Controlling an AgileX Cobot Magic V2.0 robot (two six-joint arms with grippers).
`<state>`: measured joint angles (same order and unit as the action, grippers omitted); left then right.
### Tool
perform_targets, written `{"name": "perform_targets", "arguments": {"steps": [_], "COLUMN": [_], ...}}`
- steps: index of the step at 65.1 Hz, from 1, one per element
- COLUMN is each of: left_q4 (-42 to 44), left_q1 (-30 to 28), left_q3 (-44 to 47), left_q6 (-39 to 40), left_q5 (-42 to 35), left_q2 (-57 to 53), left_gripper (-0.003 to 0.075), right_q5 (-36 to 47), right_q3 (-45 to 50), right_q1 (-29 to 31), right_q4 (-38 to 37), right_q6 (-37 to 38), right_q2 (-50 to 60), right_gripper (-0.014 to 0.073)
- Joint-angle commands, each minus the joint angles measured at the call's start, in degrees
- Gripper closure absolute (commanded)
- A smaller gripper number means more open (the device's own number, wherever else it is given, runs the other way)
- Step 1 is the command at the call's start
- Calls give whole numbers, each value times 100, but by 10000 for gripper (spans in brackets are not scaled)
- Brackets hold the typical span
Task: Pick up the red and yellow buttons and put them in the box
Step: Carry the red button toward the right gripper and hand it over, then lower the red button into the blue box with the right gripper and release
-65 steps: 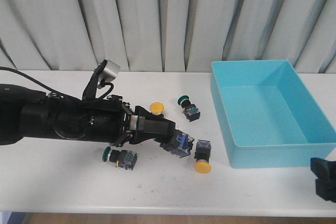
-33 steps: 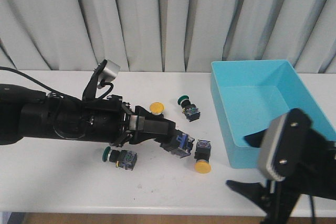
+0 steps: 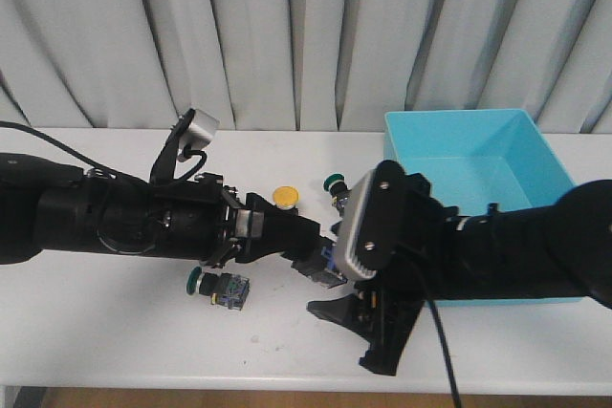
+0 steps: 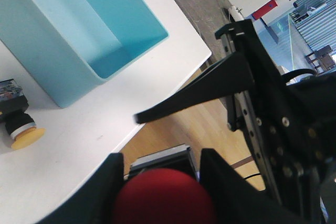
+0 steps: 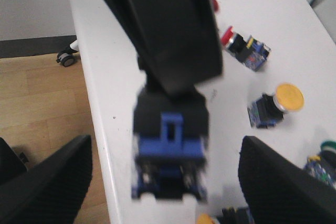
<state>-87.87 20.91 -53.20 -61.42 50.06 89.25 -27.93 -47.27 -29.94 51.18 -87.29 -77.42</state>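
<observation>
While the front view shows the left gripper (image 3: 325, 261) pinching a red button (image 3: 330, 263) just left of the box (image 3: 459, 155), the right gripper (image 3: 368, 332) spreads below it. Left wrist view: red cap (image 4: 163, 198) between its fingers. Right wrist view: the button's blocky body looks rigid, light; grip its flat sides.

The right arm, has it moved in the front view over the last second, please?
Yes. The right arm has swung in leftward, now covering the front wall of the box and reaching toward the left gripper.

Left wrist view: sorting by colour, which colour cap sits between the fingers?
Red cap, clearest in the left wrist view.
</observation>
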Motion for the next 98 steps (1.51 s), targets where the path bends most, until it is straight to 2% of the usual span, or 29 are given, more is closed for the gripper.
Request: {"name": "perform_targets", "arguments": {"steps": [1, 13, 37, 48, 55, 69, 74, 86, 98], "left_q4": [-393, -393, -393, -393, -393, -366, -336, 55, 673], "left_q1": [20, 20, 20, 20, 20, 20, 20, 14, 7], "left_q3": [-175, -175, -175, -175, -175, -175, -175, -175, -175], "left_q6": [-27, -27, -27, -27, -27, -324, -368, -368, -368], "left_q5": [283, 296, 296, 295, 295, 433, 521, 522, 437], "left_q2": [-194, -194, -194, -194, -194, -194, -194, -205, -212], "left_gripper": [524, 524, 524, 512, 457, 223, 168, 140, 140], "right_q5": [120, 131, 149, 149, 149, 149, 193, 413, 410], "right_q3": [-278, -278, -278, -278, -278, -278, -278, -278, -278], "right_q1": [-110, -104, -104, -104, -104, -104, -104, 22, 701], "right_q4": [164, 306, 396, 396, 396, 375, 373, 288, -159], "right_q6": [-158, -92, -92, -92, -92, -92, -92, 5, 361], "right_q2": [-12, -32, -32, -32, -32, -32, -32, 95, 329], "right_gripper": [44, 94, 337, 398, 398, 398, 398, 394, 389]}}
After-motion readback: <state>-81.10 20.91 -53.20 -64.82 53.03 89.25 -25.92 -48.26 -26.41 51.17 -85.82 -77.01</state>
